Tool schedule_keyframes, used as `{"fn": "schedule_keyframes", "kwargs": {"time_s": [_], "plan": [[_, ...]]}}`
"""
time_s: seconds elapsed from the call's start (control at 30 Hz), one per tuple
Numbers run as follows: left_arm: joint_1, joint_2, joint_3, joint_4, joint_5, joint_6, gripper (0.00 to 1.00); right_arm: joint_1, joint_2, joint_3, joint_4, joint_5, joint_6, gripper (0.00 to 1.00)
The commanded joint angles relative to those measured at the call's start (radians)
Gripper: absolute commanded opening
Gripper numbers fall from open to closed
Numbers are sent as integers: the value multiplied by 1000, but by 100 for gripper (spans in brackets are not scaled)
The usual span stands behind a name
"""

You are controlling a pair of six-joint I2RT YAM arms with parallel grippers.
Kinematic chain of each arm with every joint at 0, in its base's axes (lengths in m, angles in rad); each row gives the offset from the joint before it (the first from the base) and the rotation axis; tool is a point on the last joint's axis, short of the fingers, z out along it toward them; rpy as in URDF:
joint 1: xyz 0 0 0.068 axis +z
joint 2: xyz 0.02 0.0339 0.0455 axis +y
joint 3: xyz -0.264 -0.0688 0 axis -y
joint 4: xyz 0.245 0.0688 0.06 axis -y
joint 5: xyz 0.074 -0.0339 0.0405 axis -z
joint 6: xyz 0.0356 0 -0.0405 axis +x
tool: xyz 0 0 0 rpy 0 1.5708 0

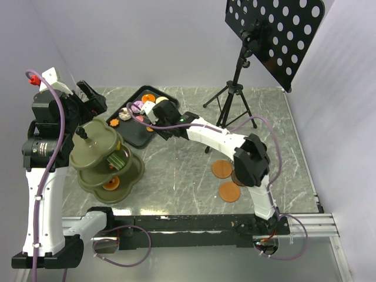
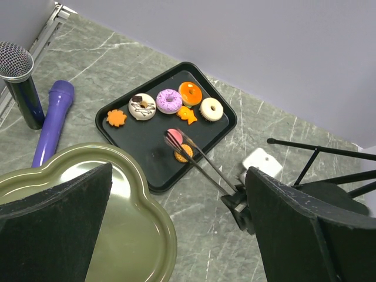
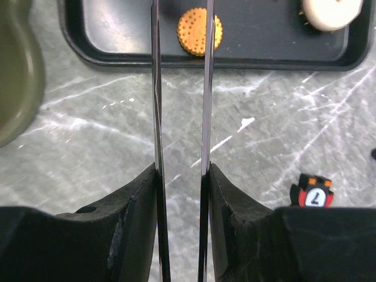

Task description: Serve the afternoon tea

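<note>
A black tray [image 2: 153, 170] holds the afternoon tea pastries: an orange flower biscuit [image 2: 116, 117], a chocolate-drizzled donut [image 2: 142, 106], a purple donut [image 2: 169, 100], an orange donut [image 2: 190, 93] and a white donut [image 2: 211, 108]. My right gripper [image 3: 181, 170] is shut on thin metal tongs [image 3: 205, 88], blades apart. The tong tips [image 2: 174, 138] rest at a pink pastry [image 2: 171, 134], beside a round orange cookie [image 3: 200, 30]. My left gripper [image 2: 179, 176] hangs open above the green tiered stand [image 1: 106, 158]. Two brown-orange saucers [image 1: 222, 169] lie by the right arm.
A purple toy microphone [image 2: 53, 123] and a black microphone [image 2: 17, 76] lie left of the tray. A black tripod with a perforated board [image 1: 235, 82] stands at the back right. A small black-and-red marker [image 3: 311, 192] lies on the marble table. The stand's lower tiers hold pastries [image 1: 111, 185].
</note>
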Motion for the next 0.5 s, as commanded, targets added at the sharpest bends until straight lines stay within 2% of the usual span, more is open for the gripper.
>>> {"fn": "schedule_keyframes", "kwargs": {"time_s": [0.0, 0.23, 0.47], "plan": [[7, -11, 9, 50, -6, -16, 100, 0, -134, -60, 68, -32, 29, 31], [5, -1, 19, 50, -1, -5, 100, 1, -260, -129, 47, -17, 55, 31], [5, -27, 31, 82, -87, -11, 100, 6, -407, -157, 30, -51, 88, 31]]}}
